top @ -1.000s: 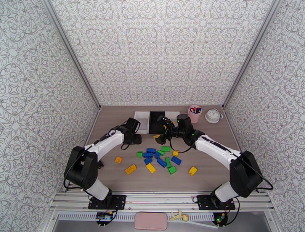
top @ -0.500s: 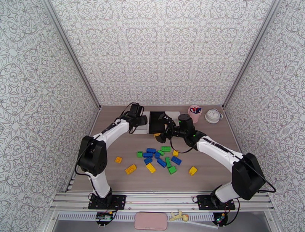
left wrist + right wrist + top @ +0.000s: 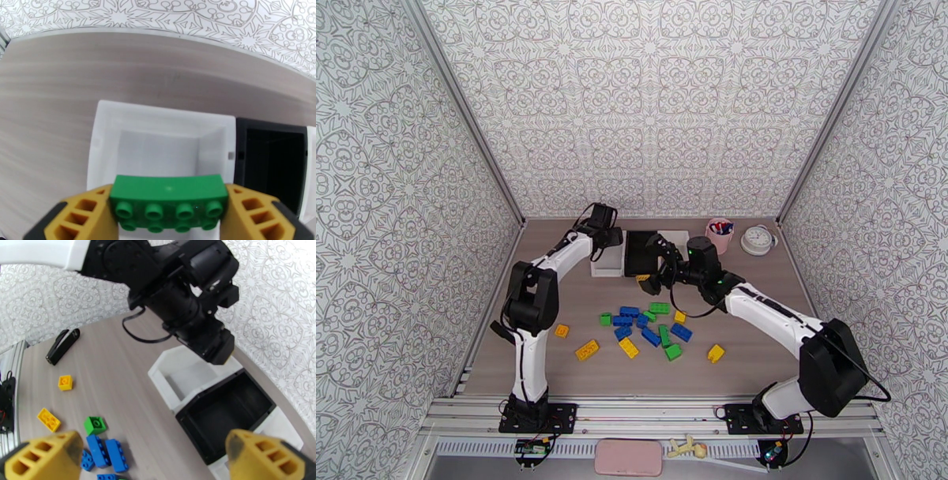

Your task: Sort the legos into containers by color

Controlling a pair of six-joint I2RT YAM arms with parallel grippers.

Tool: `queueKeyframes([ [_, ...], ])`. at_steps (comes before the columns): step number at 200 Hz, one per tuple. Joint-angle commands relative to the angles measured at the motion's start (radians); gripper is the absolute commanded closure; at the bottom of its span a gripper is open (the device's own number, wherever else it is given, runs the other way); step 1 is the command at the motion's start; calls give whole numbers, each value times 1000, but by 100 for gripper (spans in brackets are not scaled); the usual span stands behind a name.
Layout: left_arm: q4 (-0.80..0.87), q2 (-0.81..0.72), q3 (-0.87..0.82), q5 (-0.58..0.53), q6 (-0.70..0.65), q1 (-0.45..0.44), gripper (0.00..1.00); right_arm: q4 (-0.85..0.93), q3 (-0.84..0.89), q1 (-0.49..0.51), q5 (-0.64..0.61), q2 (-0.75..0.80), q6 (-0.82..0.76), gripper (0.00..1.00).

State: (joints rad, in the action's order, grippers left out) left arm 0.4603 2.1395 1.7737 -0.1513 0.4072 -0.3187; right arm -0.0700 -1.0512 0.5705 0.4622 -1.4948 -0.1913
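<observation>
My left gripper [image 3: 168,215] is shut on a green lego [image 3: 168,193], held studs toward the camera between the yellow fingers [image 3: 85,213]. It hangs over the near end of the left white container [image 3: 158,138], with the black container [image 3: 272,165] just right of it. In the top view the left gripper [image 3: 609,238] is above that white container [image 3: 607,264]. My right gripper [image 3: 657,268] stands open in front of the black container [image 3: 640,251], nothing between its fingertips [image 3: 47,457]. Loose green, blue and yellow legos [image 3: 644,320] lie mid-table.
A second white container [image 3: 675,237] sits right of the black one. A pink cup of pens [image 3: 720,234] and a round white clock [image 3: 758,239] stand at the back right. A black oblong object [image 3: 62,345] lies on the table's left side.
My left arm has swung away from me with the green lego, from beside the left white container to above it. The right arm has barely moved.
</observation>
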Motion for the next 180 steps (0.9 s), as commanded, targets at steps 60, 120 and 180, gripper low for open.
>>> queueKeyframes([
  [60,9,-75,-3,42,-10,5,21,163,-75,6,-81,-38,-12,0],
  [120,-70,-330,-244,43,36,21,4,295,-143,51,-108,-117,-100,0],
  [180,-128,-576,-504,179,161,133,0,528,-342,144,-242,-294,-172,3],
])
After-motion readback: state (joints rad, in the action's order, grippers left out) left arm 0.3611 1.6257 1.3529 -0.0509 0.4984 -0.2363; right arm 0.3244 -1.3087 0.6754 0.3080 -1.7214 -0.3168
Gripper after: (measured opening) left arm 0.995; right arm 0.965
